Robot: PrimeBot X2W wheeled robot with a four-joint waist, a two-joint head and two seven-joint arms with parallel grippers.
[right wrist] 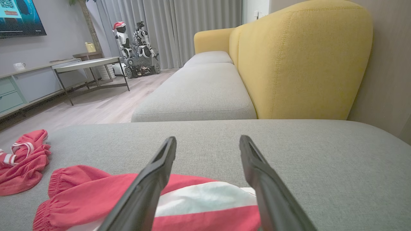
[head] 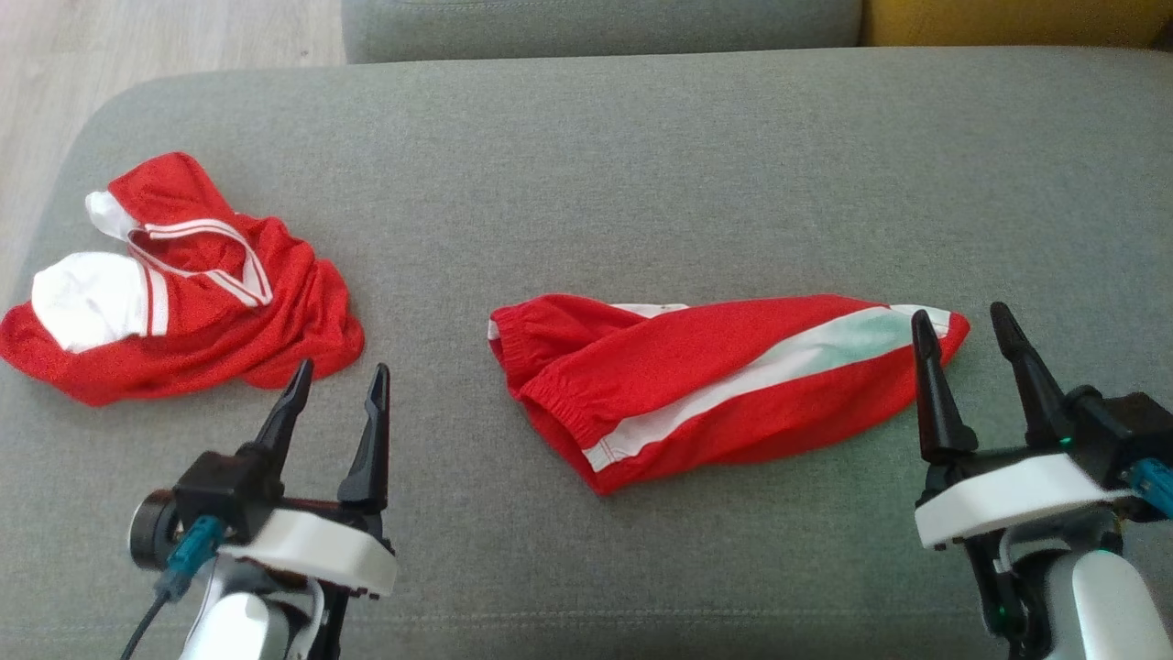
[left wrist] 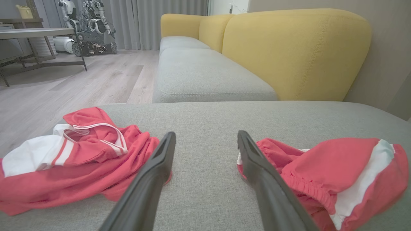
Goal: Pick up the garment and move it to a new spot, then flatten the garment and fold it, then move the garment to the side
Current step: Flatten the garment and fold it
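Head view: left gripper (head: 341, 367) and right gripper (head: 960, 312), both spread and empty, flank the folded red white-striped shorts (head: 696, 385), probably to move them aside.

Your left tool (head: 343, 367) and right tool (head: 959, 312) are matt black plastic; shorts (head: 715, 385) and jersey (head: 183, 312) are thin, faintly glossy cloth; the sofa seat (head: 641, 183) is matt, coarse-woven fabric.

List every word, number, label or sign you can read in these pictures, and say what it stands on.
Nothing here reads as a quotable text.
Screen: a QR-like square and a small orange strip, too blurred to read.
Red shorts and red jersey: white stripes, no lettering visible.
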